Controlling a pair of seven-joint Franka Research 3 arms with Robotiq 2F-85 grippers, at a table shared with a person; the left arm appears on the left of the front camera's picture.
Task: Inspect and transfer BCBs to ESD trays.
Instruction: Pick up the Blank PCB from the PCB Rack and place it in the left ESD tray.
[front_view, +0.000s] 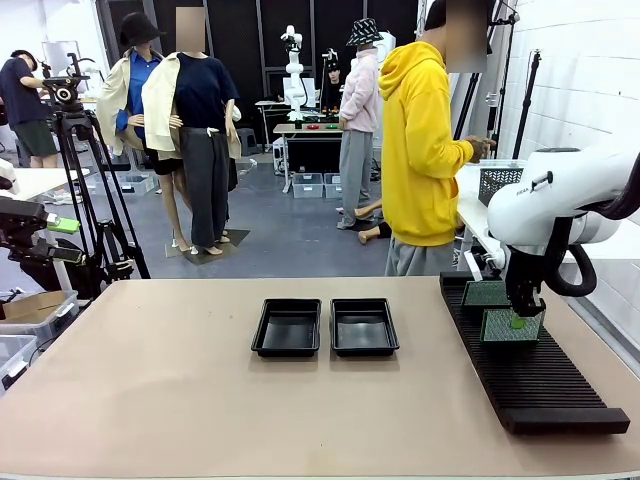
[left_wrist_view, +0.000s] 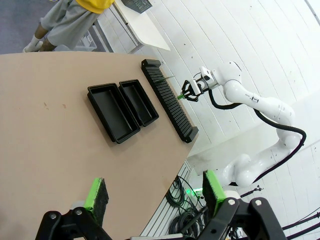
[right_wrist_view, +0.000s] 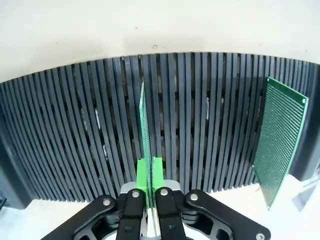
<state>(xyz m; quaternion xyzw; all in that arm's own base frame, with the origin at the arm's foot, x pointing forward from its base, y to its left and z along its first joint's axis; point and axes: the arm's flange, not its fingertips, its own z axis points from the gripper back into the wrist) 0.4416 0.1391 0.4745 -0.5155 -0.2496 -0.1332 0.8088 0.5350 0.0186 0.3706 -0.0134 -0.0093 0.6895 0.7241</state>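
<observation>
- Right gripper (right_wrist_view: 150, 172): green pads clamped on the near edge of a thin green BCB (right_wrist_view: 144, 125). The board is seen edge-on, standing upright over the black rack (right_wrist_view: 75, 135) of close parallel ribs.
- Second BCB (right_wrist_view: 280, 142): a flat rectangle dotted with fine holes, standing farther along the rack and apart from the first. It appears to be seated between ribs, though its base is hidden.
- Left ESD tray (front_view: 288, 351) and right ESD tray (front_view: 364, 350): glossy black, shallow, with flared rims. They sit side by side at mid-table, well apart from the rack.
- Left gripper (left_wrist_view: 155, 190): jaws spread wide, holding nothing, above the matte tan table (left_wrist_view: 50, 150).
</observation>
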